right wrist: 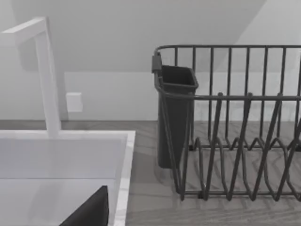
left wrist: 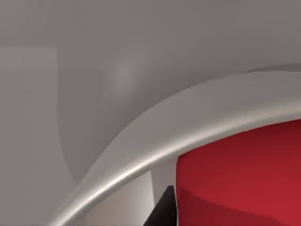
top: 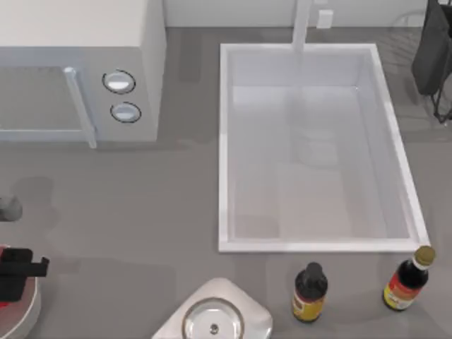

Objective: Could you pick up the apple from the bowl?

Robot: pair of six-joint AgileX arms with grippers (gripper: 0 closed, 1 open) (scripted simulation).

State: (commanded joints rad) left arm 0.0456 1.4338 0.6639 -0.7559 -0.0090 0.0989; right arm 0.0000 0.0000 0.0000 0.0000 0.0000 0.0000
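Red and smooth, the ball-shaped apple (left wrist: 244,174) is seen close up in the left wrist view, lying inside the round white thick-rimmed bowl (left wrist: 155,146), whose curved rim arcs past it. In the top view that bowl (top: 21,314) sits at the table's front left corner, cut by the picture's edge, with a sliver of red showing beneath the black left gripper (top: 18,272), which hangs directly over the bowl. Whether its fingers are open or closed on the fruit cannot be told; in the left wrist view a single dark fingertip (left wrist: 164,212) is seen just beside the apple, inside the rim.

To the right of the bowl, at the front edge, a round steel-rimmed disc on a pale square base (top: 214,323) is placed. Further right of the bowl stand two dark sauce bottles, one with a black cap (top: 309,291) and one with a tan cap (top: 407,279), both just in front of the white rectangular sink (top: 226,141). Behind the bowl, at the back left, a pale microwave with two round knobs (top: 134,70) is set.

The right arm is out of the top view, well away from the bowl, its camera facing a dark wire dish rack (right wrist: 235,141) and the white faucet (right wrist: 47,80); the state of its gripper cannot be told.
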